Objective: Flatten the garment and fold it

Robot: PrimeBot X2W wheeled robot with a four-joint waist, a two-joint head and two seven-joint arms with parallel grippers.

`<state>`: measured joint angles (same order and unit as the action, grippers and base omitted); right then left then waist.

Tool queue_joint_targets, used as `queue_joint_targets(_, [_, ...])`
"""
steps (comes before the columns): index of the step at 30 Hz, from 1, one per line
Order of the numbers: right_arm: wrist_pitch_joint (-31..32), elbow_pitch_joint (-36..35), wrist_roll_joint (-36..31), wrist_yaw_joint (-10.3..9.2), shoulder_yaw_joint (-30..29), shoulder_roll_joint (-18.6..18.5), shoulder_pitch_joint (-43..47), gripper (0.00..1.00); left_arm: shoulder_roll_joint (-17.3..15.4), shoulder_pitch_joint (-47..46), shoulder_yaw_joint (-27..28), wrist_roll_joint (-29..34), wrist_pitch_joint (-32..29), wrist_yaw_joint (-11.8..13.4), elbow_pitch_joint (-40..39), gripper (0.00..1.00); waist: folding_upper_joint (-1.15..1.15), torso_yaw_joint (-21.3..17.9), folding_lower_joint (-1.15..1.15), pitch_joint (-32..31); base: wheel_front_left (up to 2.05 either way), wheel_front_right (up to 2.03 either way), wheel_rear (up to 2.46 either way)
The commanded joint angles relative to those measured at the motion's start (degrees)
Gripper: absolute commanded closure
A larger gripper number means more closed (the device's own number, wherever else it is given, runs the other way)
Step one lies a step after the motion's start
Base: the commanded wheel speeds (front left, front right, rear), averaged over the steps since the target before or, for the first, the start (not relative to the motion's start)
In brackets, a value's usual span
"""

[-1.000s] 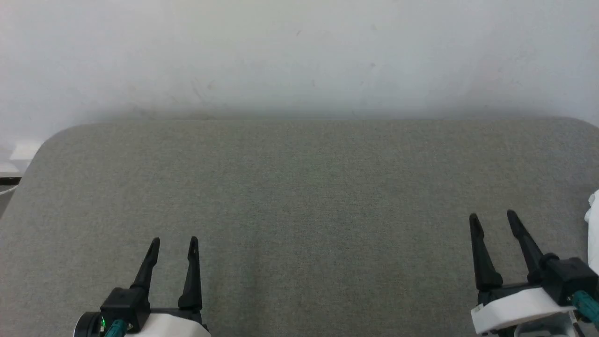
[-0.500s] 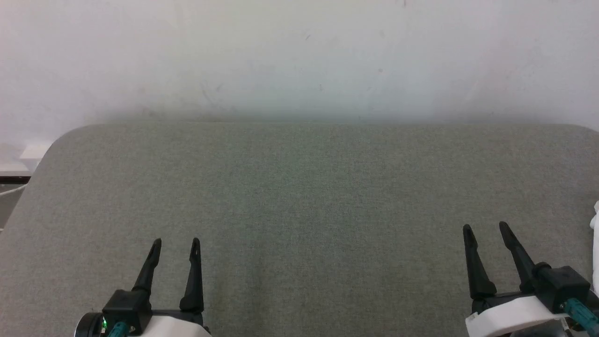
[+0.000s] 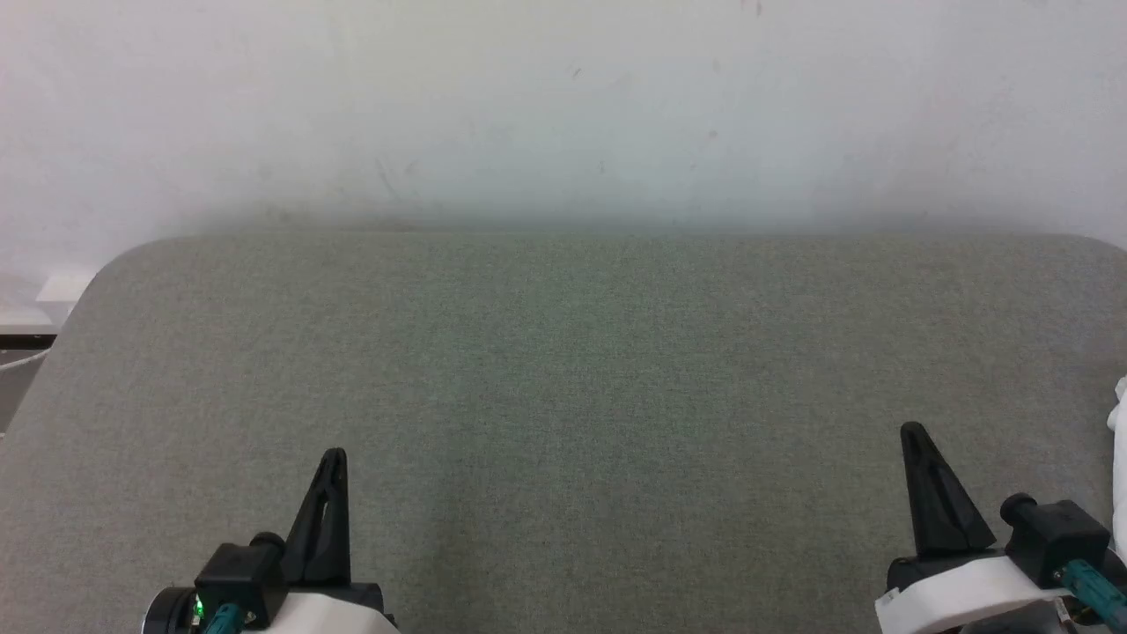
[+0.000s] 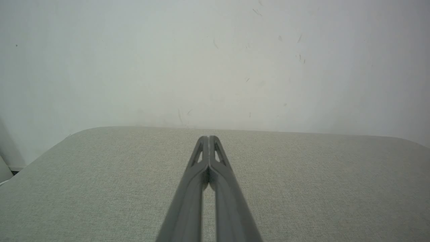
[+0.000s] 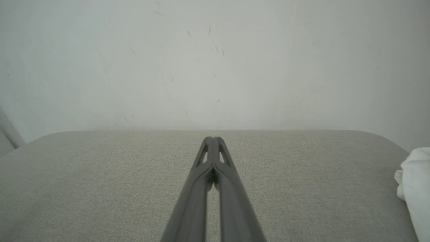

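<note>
The bench (image 3: pixel 563 352), covered in grey-green woven fabric and rounded at its far corners, is carrying the garment (image 5: pixel 415 188), which is lying bunched at its right edge.

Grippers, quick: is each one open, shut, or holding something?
Left gripper: shut, holding nothing.
Right gripper: shut, holding nothing.

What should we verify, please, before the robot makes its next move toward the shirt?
1. Left gripper free of cloth: ok, shut on nothing.
2. Right gripper free of cloth: ok, shut on nothing.
3. Both open for a grasp: not ok, both are shut.
4. Shirt found: ok, white cloth at the table's right edge, to the right of the right gripper.
5. Shirt within a gripper: not ok, it lies apart from both.
6. Shirt flat: cannot tell, most of it is out of frame.
</note>
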<state>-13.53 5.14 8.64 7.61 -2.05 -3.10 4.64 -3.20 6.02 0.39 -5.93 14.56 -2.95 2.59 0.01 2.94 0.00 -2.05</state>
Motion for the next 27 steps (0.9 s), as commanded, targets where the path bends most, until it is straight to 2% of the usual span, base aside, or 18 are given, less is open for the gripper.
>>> queue_joint_targets(1, [0.51, -0.2, -0.34, -0.01, 0.06, 0.01, -0.22, 1.0, 0.01, -0.26, -0.03, 0.31, -0.36, 0.13, -0.12, 1.0, -0.01, -0.05, 0.0, 0.04, 0.0, 0.0, 0.0])
queue_joint_targets(27, [3.24, -1.23, -2.08, -0.03, 0.48, 0.06, -1.14, 1.0, 0.08, -1.47, -0.1, 1.48, -3.33, 0.72, -0.64, 1.0, -0.01, -0.66, 0.0, 0.46, 0.0, 0.0, 0.0])
